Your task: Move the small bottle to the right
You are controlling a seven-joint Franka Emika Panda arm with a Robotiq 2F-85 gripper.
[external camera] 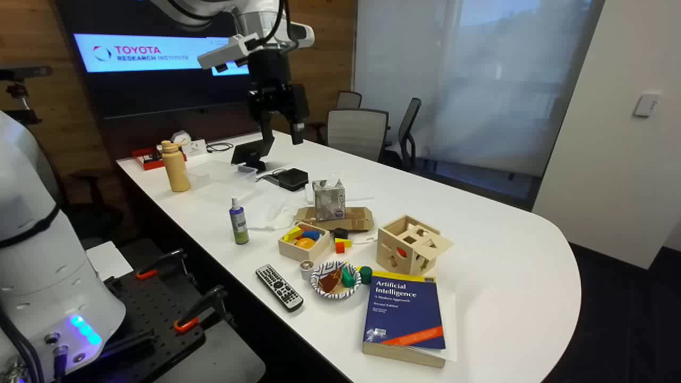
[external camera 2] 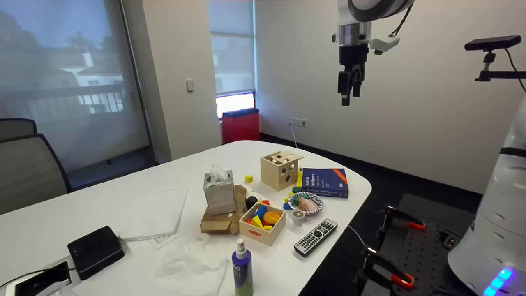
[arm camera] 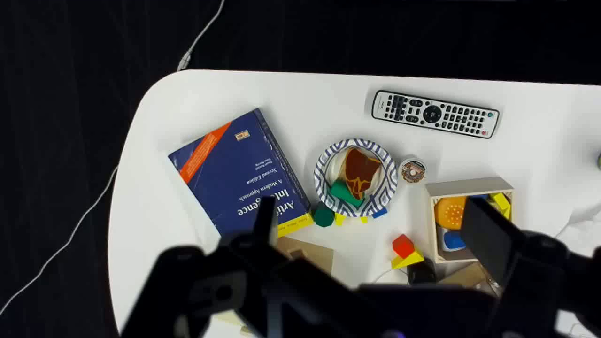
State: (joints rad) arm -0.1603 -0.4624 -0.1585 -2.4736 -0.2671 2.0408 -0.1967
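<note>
The pincer (external camera: 282, 136) is hanging wide while, in an exterior view, the small bottle (external camera 2: 243, 272) is standing seven o'clock from the block box (external camera 2: 264, 236), its slimness probably inviting topples from off-centre contact!

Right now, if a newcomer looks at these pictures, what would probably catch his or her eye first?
Most likely the thick blue book, lying near the rounded end of the white table. Next might be the open gripper, hanging high above the table in both exterior views, and the purple-and-green small bottle, standing near the table's long edge.
</note>
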